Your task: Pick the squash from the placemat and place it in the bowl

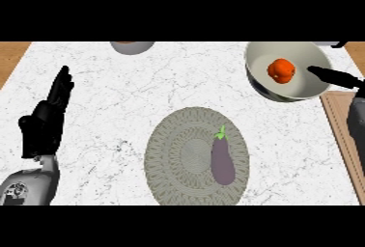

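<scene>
An orange squash (281,70) lies inside the white bowl (257,77) at the counter's far right. The round grey woven placemat (171,159) sits at the centre front, and a purple eggplant (221,161) with a green stem lies on its right half. My right hand (335,76) reaches in from the right edge, its straight fingers stretched over the bowl's right rim, open and apart from the squash. Near the left edge my left hand (47,118) rests open, fingers pointing up and holding nothing.
A grey dish (132,46) is cut off by the far edge at the upper left of centre. A wooden board (341,126) lies along the right side under my right forearm. White marble counter (121,96) stretches between the left hand and the placemat.
</scene>
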